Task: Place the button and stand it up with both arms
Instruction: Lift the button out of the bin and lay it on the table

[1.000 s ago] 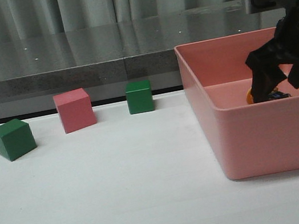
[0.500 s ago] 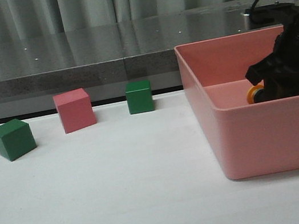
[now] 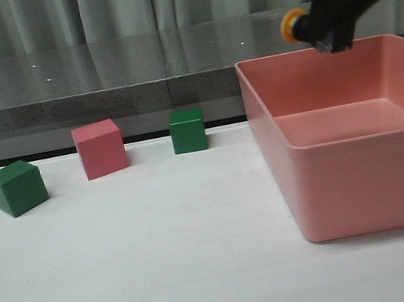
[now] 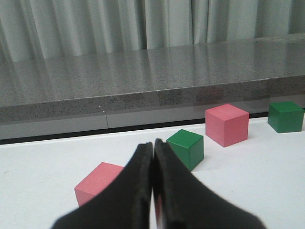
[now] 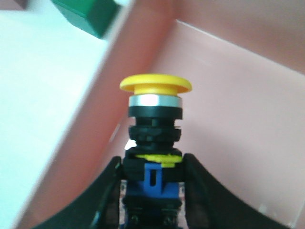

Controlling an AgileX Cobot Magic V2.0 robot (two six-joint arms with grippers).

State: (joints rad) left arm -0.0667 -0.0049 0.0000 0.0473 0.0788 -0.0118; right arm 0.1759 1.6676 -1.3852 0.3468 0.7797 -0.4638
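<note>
Front view, left to right. We take the pink bin (image 3: pixel 349 187) as landmark. Well left of it, along the table's (image 3: pixel 170 282) far edge, we count three cubes in this view: a green cube (image 3: pixel 17 187), a pink cube (image 3: pixel 100 148) and a second green cube (image 3: pixel 187 130), each apart from its neighbours. The left wrist view shows one further pink cube (image 4: pixel 100 183), making four. The table in front of the cubes and left of the bin is open. The left gripper (image 4: pixel 153 191) has its fingers pressed together, holding nothing. Above the bin's back left part, the right gripper (image 5: pixel 153 200) clamps the button (image 5: pixel 155 143) by its blue base, its yellow cap pointing left. We read no writing anywhere.
</note>
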